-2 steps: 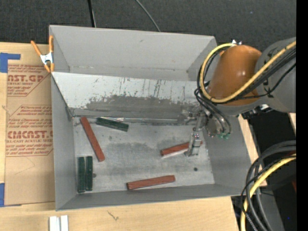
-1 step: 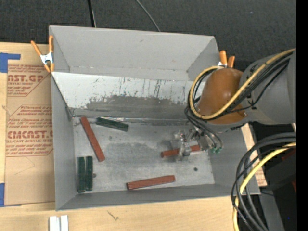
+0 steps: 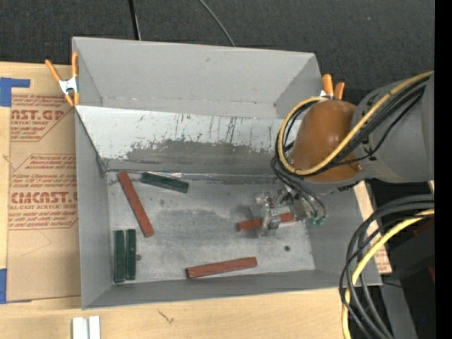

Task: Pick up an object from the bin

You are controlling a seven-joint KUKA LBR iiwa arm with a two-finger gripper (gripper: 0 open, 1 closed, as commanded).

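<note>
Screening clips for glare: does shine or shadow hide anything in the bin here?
Camera view: soft sheen on the bin floor hides nothing; a thin shadow under the back wall runs just above the dark green bar; the gripper covers the middle of one red-brown bar.

the bin [image 3: 191, 76] is seen as dull grey metal, scratched and scuffed. the red-brown bars [image 3: 221, 268] and dark green blocks [image 3: 125, 255] look matt; the orange wrist cover [image 3: 321, 140] is glossy.
</note>
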